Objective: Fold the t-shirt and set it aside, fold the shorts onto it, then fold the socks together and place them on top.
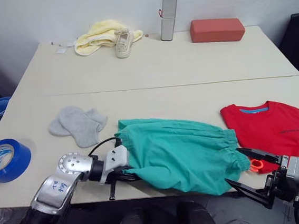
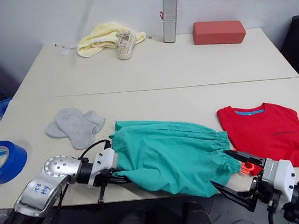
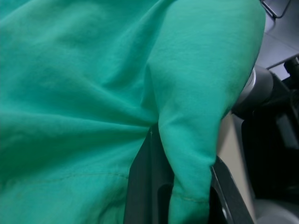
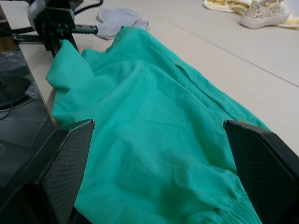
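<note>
Gripping the shorts [image 1: 182,151] at their 9 o'clock edge, the left gripper [image 1: 125,173] is pinched on the cloth at the table's [image 1: 153,90] near edge. Right gripper [image 1: 251,175] spread wide at 4 o'clock. T-shirt [image 1: 273,129] folded at 3 o'clock; socks [image 1: 79,124] at 10 o'clock.

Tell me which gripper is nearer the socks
Left. The left gripper grips the shorts just below the socks; the open right gripper is far across, beyond the shorts.

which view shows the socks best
The left eye view: both grey socks lie whole and unblocked on the table, left of the shorts. The right eye view shows them the same way. The right wrist view catches most of them, small, beyond the shorts; the left wrist view has green cloth instead.
</note>
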`<action>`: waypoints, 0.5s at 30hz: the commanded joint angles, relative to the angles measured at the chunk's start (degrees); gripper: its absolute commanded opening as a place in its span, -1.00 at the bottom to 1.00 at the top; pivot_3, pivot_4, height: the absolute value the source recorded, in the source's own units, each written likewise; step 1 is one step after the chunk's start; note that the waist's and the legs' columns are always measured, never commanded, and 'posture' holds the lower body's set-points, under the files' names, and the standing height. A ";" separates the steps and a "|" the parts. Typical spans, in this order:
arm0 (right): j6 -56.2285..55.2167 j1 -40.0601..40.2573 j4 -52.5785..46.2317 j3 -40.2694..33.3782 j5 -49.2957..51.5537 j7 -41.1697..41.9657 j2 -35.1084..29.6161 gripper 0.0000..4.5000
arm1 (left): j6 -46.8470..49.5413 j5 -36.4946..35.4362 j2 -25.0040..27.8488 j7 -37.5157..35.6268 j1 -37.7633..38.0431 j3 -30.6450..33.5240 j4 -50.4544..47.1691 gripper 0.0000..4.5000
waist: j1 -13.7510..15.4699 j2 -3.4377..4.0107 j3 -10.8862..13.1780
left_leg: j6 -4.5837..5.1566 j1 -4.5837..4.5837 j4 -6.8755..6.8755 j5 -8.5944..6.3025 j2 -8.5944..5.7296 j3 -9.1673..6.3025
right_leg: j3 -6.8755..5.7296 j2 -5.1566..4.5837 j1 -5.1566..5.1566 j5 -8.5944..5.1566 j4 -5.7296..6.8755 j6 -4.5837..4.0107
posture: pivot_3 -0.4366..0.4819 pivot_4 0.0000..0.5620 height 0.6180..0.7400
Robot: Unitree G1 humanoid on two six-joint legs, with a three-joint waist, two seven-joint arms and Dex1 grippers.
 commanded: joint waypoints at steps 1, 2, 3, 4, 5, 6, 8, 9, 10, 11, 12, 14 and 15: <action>0.19 1.35 1.10 -3.76 -0.28 -0.30 -1.08 1.00 | 6.04 -2.80 -2.11 5.29 2.03 -0.17 -7.56 -0.99 | -0.01 0.02 0.00 | -0.01 0.00 -0.01 0.00 0.00 0.00 | 0.01 -0.01 0.00 0.00 -0.03 0.00 | -0.05 -0.47 1.00; 0.62 1.80 1.40 -4.40 -0.01 -0.36 -1.13 1.00 | 6.70 -3.21 -2.73 6.32 2.67 0.14 -8.25 -0.99 | -0.03 0.02 0.00 | -0.06 0.00 -0.03 0.00 0.00 0.00 | 0.01 -0.01 0.00 0.00 -0.05 0.00 | -0.05 -0.47 1.00; 1.41 2.25 1.45 -4.91 0.83 -0.33 -1.20 1.00 | 7.18 -3.36 -3.10 7.22 3.11 0.62 -8.51 -0.99 | -0.02 0.02 0.00 | -0.15 -0.01 -0.04 0.03 0.00 0.00 | 0.00 0.00 -0.01 -0.02 -0.06 -0.03 | -0.05 -0.47 1.00; 4.19 3.66 0.67 -5.75 3.18 -0.44 -1.61 1.00 | 6.70 -3.86 -3.03 7.10 3.53 1.60 -8.04 -0.87 | -0.02 0.02 0.00 | -0.19 -0.01 -0.10 0.05 0.00 0.00 | -0.01 0.00 -0.02 -0.03 -0.09 -0.04 | -0.05 -0.47 1.00; 6.26 4.66 0.06 -6.37 4.86 -0.50 -1.89 1.00 | 6.33 -4.27 -2.89 7.01 3.79 2.24 -7.70 -0.74 | 0.02 0.02 0.00 | -0.23 -0.01 -0.13 0.07 0.00 0.00 | -0.02 0.00 -0.05 -0.04 -0.09 -0.07 | -0.05 -0.47 1.00; 8.63 6.38 -1.02 -7.20 7.35 -0.34 -2.14 1.00 | 4.36 -5.28 -1.13 3.92 3.84 3.42 -6.45 -0.64 | 0.16 0.02 0.00 | -0.26 0.00 -0.20 0.09 0.00 0.00 | -0.02 0.00 -0.06 -0.06 -0.08 -0.10 | -0.05 -0.47 1.00; 10.01 7.59 -2.13 -8.30 9.57 -0.56 -1.72 1.00 | 1.16 -6.32 1.74 -0.60 3.84 4.78 -4.47 -0.35 | 0.21 0.02 0.00 | -0.36 0.01 -0.35 0.15 0.00 0.00 | -0.04 0.00 -0.13 -0.12 -0.08 -0.21 | -0.05 -0.47 1.00; 12.05 8.41 -3.04 -9.28 12.01 -2.71 -0.97 1.00 | -1.20 -8.27 3.46 -5.02 3.52 6.63 -2.25 -0.22 | 0.22 0.02 0.00 | -0.40 0.03 -0.44 0.19 0.00 0.00 | -0.04 0.00 -0.17 -0.14 -0.08 -0.25 | -0.05 -0.47 1.00; 13.52 8.86 -3.63 -9.97 13.65 -4.36 -0.45 1.00 | -2.76 -9.69 4.50 -7.78 3.30 7.81 -0.72 -0.08 | 0.14 0.06 -0.01 | -0.37 0.05 -0.55 0.20 0.00 0.00 | -0.04 0.00 -0.17 -0.23 -0.10 -0.42 | -0.05 -0.47 1.00; 15.45 9.85 -4.38 -10.64 15.21 -5.51 -0.39 1.00 | -4.25 -11.26 5.44 -10.79 2.85 9.03 0.89 0.07 | 0.12 0.08 -0.02 | -0.36 0.06 -0.63 0.21 0.00 0.02 | -0.02 0.00 -0.21 -0.40 -0.10 -0.73 | -0.05 -0.47 1.00; 18.08 11.13 -5.28 -11.36 17.87 -7.66 0.00 1.00 | -3.77 -13.67 7.21 -14.60 2.02 10.26 2.74 0.19 | 0.10 0.08 -0.02 | -0.37 0.06 -0.70 0.21 0.00 0.02 | -0.02 0.00 -0.26 -0.45 -0.09 -0.83 | -0.05 -0.47 1.00; 20.33 12.51 -6.43 -12.45 20.70 -9.71 0.66 1.00 | -1.04 -16.00 10.20 -18.29 0.50 11.02 5.19 0.19 | 0.07 0.08 -0.02 | -0.51 0.04 -0.84 0.29 0.00 0.01 | -0.05 0.00 -0.40 -0.47 -0.06 -0.85 | -0.05 -0.47 1.00; 20.27 13.00 -7.47 -12.12 20.27 -9.75 0.96 1.00 | -0.69 -16.07 11.87 -20.68 -1.18 10.55 7.07 0.19 | 0.10 0.08 -0.02 | -0.64 -0.01 -0.87 0.36 0.01 0.01 | -0.06 0.00 -0.48 -0.46 -0.01 -0.84 | -0.05 -0.47 1.00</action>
